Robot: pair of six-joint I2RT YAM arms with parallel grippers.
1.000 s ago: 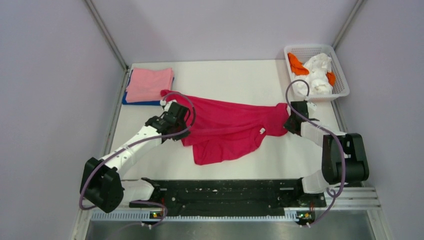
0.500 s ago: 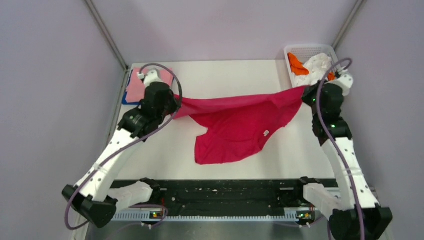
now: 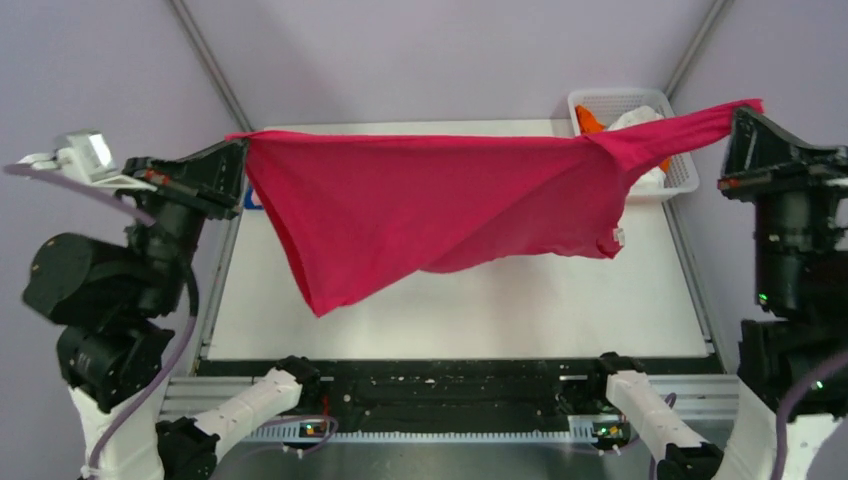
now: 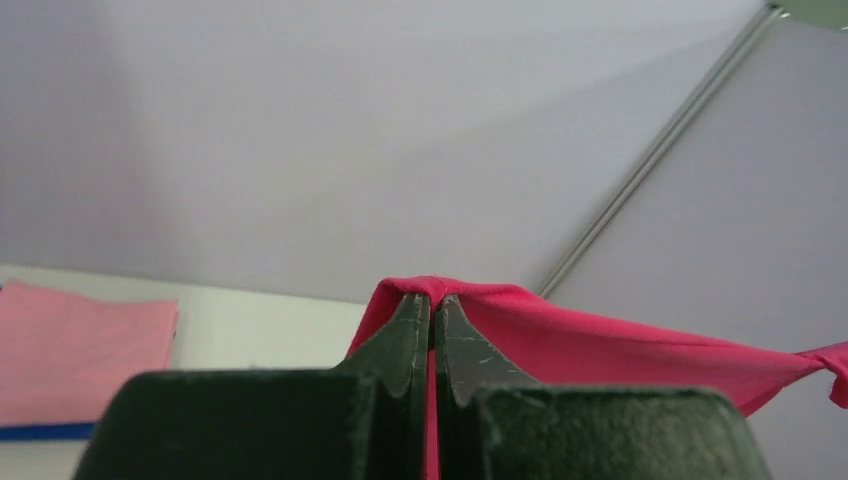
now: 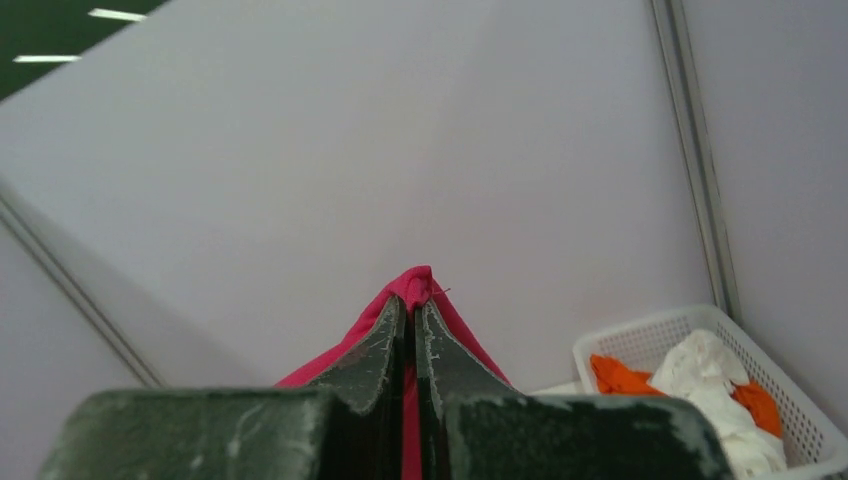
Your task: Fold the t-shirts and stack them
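The crimson-red t-shirt (image 3: 440, 200) hangs stretched in the air above the white table (image 3: 560, 300), its lower edge drooping to a point at the left. My left gripper (image 3: 240, 142) is shut on its left corner, raised high at the table's left side. My right gripper (image 3: 738, 110) is shut on the opposite corner, high at the right. In the left wrist view the red cloth (image 4: 600, 340) is pinched at the closed tips of the left gripper (image 4: 432, 298). The right gripper (image 5: 412, 300) pinches red cloth (image 5: 415, 283) the same way. A folded pink t-shirt (image 4: 80, 350) lies on a blue one (image 4: 40, 432).
A white mesh basket (image 3: 690, 180) stands at the table's far right corner, holding white cloth (image 5: 700, 365) and orange cloth (image 5: 620, 378). Grey enclosure walls surround the table on three sides. The arm bases and a black rail (image 3: 450, 385) run along the near edge.
Both arms have risen and spread apart, lifting the red t-shirt from the table into the air and pulling it taut between them. Both grips have stayed closed.
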